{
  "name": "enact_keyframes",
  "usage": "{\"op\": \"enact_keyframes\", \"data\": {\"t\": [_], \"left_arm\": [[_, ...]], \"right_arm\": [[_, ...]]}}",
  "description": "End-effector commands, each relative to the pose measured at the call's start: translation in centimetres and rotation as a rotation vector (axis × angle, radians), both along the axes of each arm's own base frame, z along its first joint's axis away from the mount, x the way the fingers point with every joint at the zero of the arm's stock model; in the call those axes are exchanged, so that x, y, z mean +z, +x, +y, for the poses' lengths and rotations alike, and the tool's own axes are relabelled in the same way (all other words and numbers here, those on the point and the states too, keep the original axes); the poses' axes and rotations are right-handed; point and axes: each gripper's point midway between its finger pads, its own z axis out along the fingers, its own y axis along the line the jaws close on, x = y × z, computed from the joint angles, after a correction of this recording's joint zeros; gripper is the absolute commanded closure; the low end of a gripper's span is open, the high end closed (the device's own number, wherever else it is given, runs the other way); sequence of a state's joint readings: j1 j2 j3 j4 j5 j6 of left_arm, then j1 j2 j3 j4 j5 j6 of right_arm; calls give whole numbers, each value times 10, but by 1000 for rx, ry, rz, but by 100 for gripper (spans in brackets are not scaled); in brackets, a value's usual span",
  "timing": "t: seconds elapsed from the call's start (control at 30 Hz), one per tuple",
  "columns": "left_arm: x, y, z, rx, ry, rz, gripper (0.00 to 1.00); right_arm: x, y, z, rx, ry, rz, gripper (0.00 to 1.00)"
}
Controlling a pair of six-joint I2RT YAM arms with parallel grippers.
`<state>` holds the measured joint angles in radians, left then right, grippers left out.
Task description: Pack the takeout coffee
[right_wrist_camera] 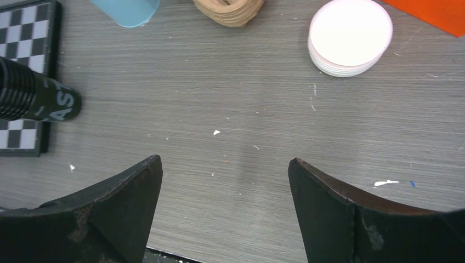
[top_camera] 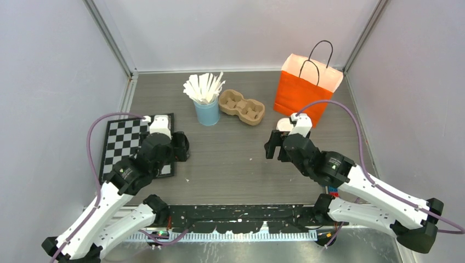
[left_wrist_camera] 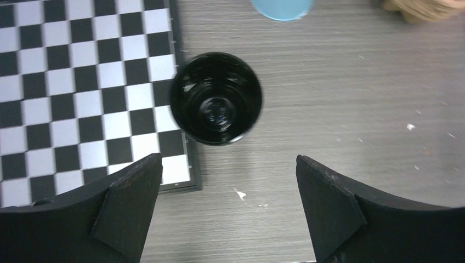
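On the left of the bench (left_wrist_camera: 351,109), open black cup (left_wrist_camera: 215,98) upright across the right edge of the checkered mat (left_wrist_camera: 66,82), left hand (left_wrist_camera: 227,164) spread above it, right hand (right_wrist_camera: 225,164) spread too, white lids (right_wrist_camera: 350,35) stacked at its far right beside the orange bag (top_camera: 299,96)

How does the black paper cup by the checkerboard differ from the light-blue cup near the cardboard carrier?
The black paper cup looks empty; the light-blue cup holds white sticks. The black cup stands at the checkerboard mat's edge; the blue one stands on the grey table beside the brown cardboard carrier. Both stand upright without lids.
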<state>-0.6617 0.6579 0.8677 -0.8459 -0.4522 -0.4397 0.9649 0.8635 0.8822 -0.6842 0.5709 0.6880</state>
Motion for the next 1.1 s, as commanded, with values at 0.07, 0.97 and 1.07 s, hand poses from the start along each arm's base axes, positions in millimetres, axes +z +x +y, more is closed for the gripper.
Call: {"op": "enact_keyframes", "data": {"t": [0.07,0.97,1.07], "left_arm": [[27,15,32,282,13,-41,26],[-43,56,54,444,-126,184,70],[-48,55,55,449,-111,205,73]], "right_arm": [[18,-5,10,104,78,-81,12],[24,-21,15,256,120,-162,13],[23,-20,15,255,119,-162,13]]}}
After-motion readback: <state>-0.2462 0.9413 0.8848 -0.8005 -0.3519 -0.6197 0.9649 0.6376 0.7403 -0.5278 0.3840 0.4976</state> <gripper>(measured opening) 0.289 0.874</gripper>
